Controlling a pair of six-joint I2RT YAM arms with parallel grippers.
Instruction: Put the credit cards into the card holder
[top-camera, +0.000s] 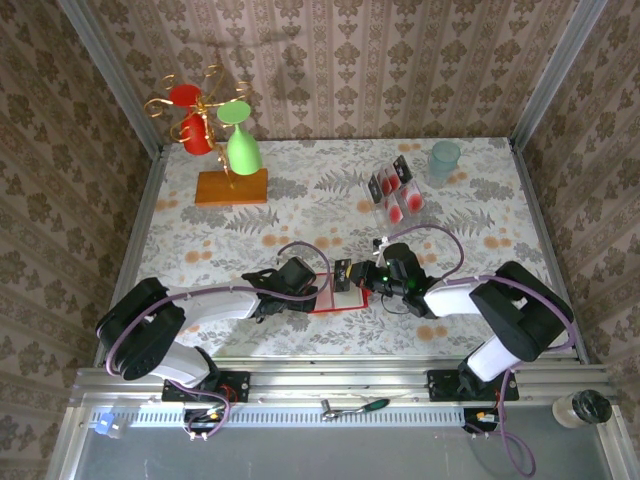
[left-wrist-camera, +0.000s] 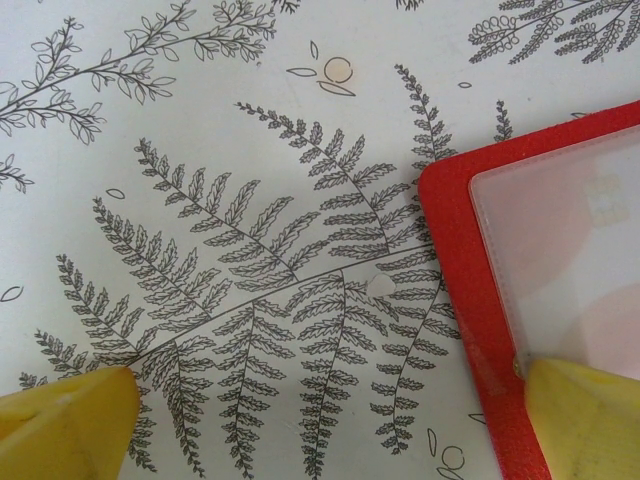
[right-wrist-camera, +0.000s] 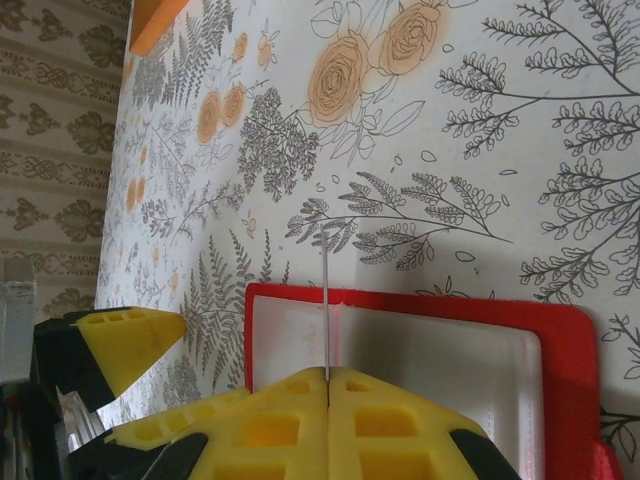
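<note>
My right gripper (right-wrist-camera: 328, 375) is pinching, I think, a credit card (right-wrist-camera: 327, 290) over the card holder (right-wrist-camera: 565, 350) (left gripper (left-wrist-camera: 325, 415) gaping astride its edge); I'm aligning it pocketward next.

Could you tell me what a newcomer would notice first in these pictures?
The bright red wallet lies open at the near middle of the table. The right gripper is shut on a thin card held edge-on over it. At the far left, a stand holds red and green glasses.

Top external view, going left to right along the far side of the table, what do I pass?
Orange block → credit cards standing in the clear rack → pale green cup.
</note>
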